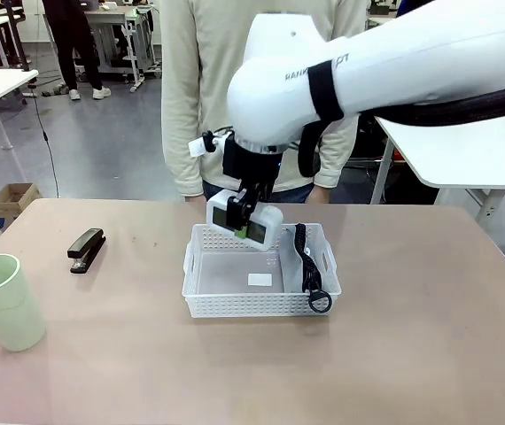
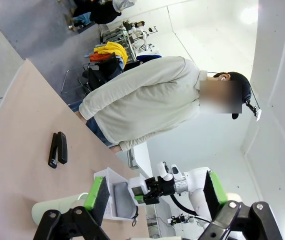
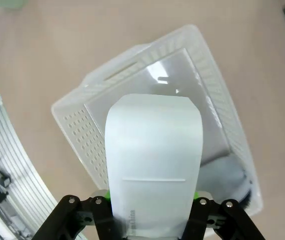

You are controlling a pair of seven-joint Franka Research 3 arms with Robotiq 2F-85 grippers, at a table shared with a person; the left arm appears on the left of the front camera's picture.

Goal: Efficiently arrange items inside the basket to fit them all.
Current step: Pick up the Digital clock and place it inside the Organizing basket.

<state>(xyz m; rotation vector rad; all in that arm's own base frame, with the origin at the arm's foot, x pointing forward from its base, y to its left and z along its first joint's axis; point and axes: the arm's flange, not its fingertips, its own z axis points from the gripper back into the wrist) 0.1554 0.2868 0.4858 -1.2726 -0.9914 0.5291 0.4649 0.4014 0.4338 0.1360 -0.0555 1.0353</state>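
A white perforated basket (image 1: 201,299) sits mid-table with a small white label (image 1: 260,280) on its bare floor and a grey zip pouch (image 2: 123,201) lying along its right wall, its black strap (image 1: 306,266) looping over the near rim. A white digital clock (image 1: 224,212) with a dark screen hangs tilted above the basket's far rim, pinched in the right gripper (image 1: 245,230). Well to the left, a black stapler (image 1: 86,249) lies flat and closed, and a pale green cup (image 1: 4,301) stands upright nearer the front edge

- Bright, even indoor light from above; the front view is sharp, with only faint, soft shadows under the basket (image 1: 235,305) and the cup (image 1: 4,301)
- Left wrist view bends strongly at its edges, with a glare spot top right
- Right wrist view is soft: the close-up clock (image 3: 154,150) is blurred and the table (image 3: 42,50) is washed pale
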